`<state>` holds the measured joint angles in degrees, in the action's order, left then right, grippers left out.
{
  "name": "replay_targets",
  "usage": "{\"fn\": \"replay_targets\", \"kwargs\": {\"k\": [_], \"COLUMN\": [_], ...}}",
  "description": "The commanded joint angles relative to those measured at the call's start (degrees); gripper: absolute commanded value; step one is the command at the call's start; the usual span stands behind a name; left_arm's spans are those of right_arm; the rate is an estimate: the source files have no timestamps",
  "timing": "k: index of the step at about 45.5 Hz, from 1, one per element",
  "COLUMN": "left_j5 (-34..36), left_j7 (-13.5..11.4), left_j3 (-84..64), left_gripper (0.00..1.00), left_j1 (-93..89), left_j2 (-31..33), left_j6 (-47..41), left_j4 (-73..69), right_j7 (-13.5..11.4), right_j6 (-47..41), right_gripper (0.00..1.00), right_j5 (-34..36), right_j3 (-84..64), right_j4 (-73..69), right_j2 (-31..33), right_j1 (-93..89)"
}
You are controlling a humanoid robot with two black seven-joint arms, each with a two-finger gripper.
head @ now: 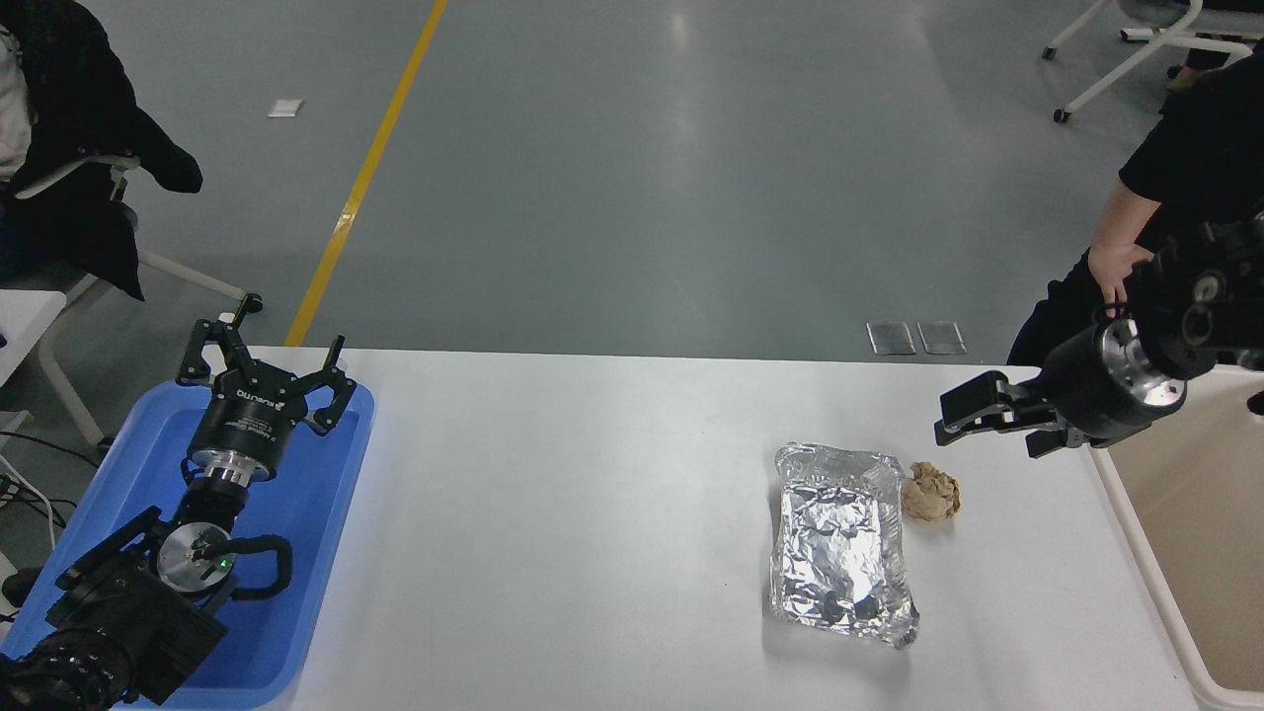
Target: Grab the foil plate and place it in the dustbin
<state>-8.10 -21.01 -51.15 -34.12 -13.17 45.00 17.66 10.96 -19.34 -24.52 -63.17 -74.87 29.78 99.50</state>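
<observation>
The foil plate point(839, 543), a shiny crinkled silver tray, lies flat on the white table point(592, 513), right of the middle. The cream dustbin point(1136, 553) stands at the table's right end, cut off by the picture's edge. My right gripper point(992, 433) is open and empty. It hangs above the table just left of the dustbin's rim, up and to the right of the foil plate, and does not touch it. My left gripper point(281, 346) is open and parked over the blue tray at the lower left.
A small crumpled brown paper ball point(930, 492) lies against the plate's upper right corner. A blue plastic tray point(316, 513) sits at the table's left end. A person in black stands beyond the far right corner, hand point(1111, 267) just behind my right arm.
</observation>
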Motion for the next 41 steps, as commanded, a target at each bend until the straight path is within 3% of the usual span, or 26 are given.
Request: {"fn": "replay_targets", "kwargs": {"k": [1, 11, 41], "left_j5": [0.02, 0.02, 0.02], "left_j7": [0.0, 0.0, 0.0], "left_j3": [0.0, 0.0, 0.0], "left_gripper": [1.0, 1.0, 1.0], "left_j1": [0.02, 0.02, 0.02], "left_j2": [-0.02, 0.07, -0.02], "left_j6": [0.0, 0.0, 0.0], "left_j4": [0.01, 0.01, 0.01], "right_j7": [0.02, 0.02, 0.11], "right_j6": [11.33, 19.33, 30.06], "right_gripper": [1.0, 1.0, 0.93], "right_j5": [0.0, 0.09, 0.35], "right_j3": [2.61, 7.62, 10.35], "right_j4": [0.43, 4.91, 13.52], "right_j2": [-2.8, -3.06, -6.75], "right_j1": [-11.51, -22.94, -33.93]}}
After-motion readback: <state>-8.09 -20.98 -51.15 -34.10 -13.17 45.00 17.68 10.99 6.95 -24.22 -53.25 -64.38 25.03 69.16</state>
